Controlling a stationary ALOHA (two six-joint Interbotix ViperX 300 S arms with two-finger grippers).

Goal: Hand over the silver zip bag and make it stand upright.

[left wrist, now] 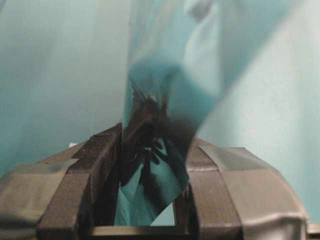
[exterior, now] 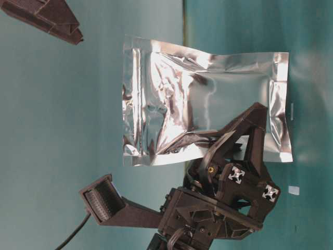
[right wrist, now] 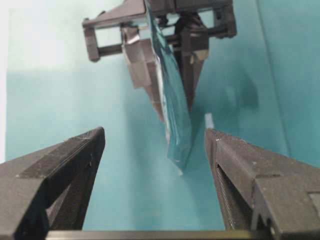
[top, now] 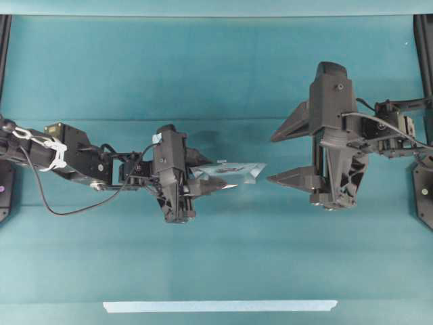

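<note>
Along near edge of teal tabletop: pale tape strip.

Seen from overhead, the left gripper sits at the middle of the bench, with the bag between its jaws and sticking out toward the right edge. The right gripper faces it nearer the right edge, just apart from the bag. A tape strip lies along the front edge.
</note>
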